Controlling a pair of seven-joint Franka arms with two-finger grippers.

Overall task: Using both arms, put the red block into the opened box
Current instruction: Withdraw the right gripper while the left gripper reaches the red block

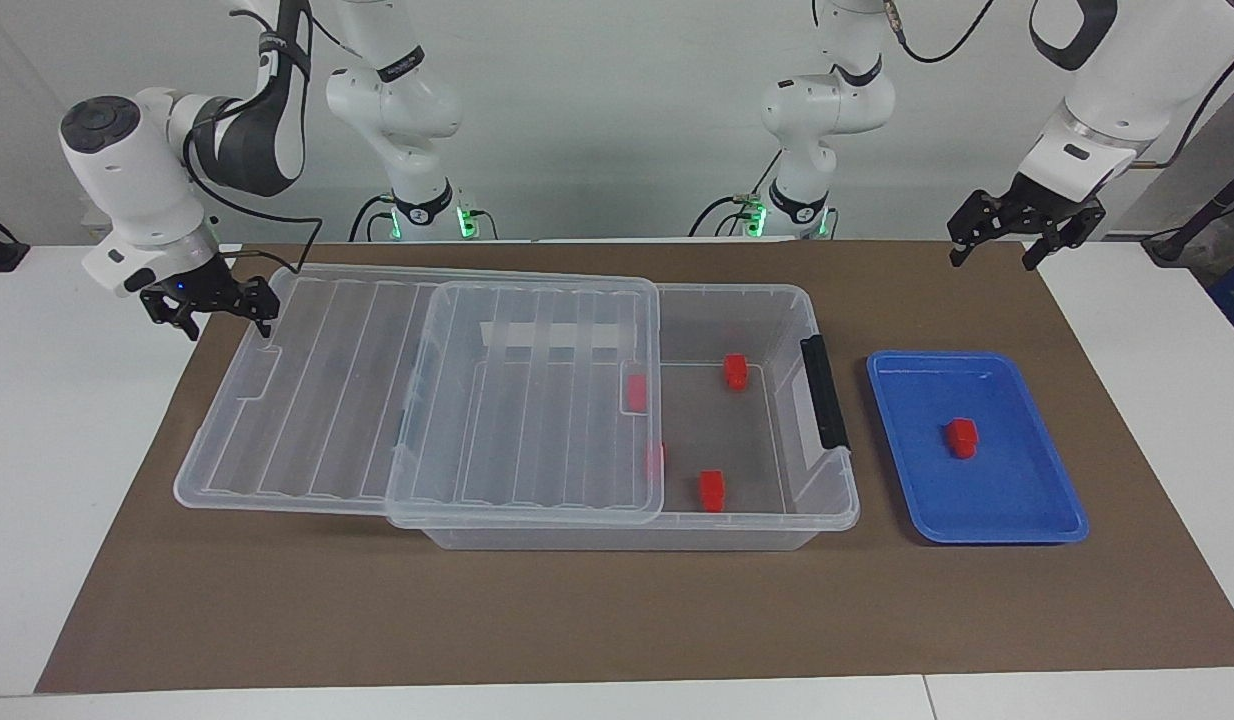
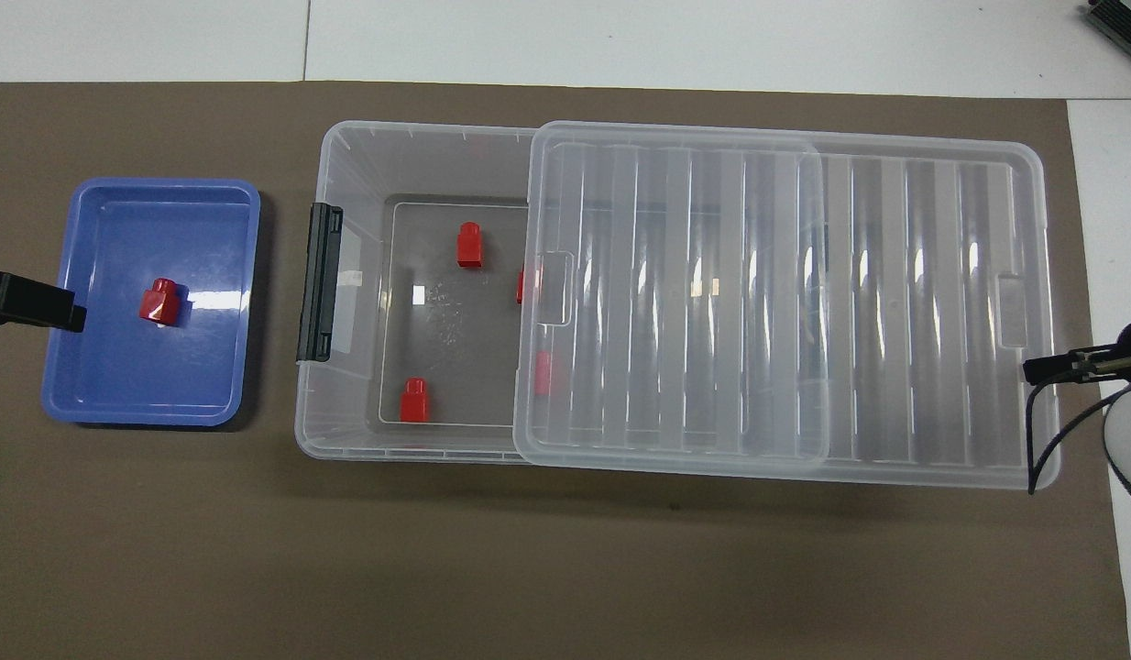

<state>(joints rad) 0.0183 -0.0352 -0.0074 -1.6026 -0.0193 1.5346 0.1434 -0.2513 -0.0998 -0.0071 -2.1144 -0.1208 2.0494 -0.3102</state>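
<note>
My right gripper (image 1: 209,308) sits at the end of the ribbed clear lid (image 1: 307,400), at the corner nearer to me on my right arm's end of the table. Its fingers stand apart, and I cannot tell whether they touch the lid's rim. The lid lies partly slid off the clear storage box (image 1: 777,330), overhanging it toward my right arm's end, so the end with the black latch (image 1: 823,392) is uncovered. Inside the box, two red blocks (image 1: 736,371) stand in the open part and two more show at or under the lid's edge.

My left gripper (image 1: 1022,235) hangs in the air with its fingers spread, holding nothing, over the brown mat (image 1: 577,620) just beside the blue tray (image 1: 1037,520); that arm waits. The red block (image 1: 961,437) I am to move stands alone near the middle of the tray, at my left arm's end of the table, well apart from both grippers.
</note>
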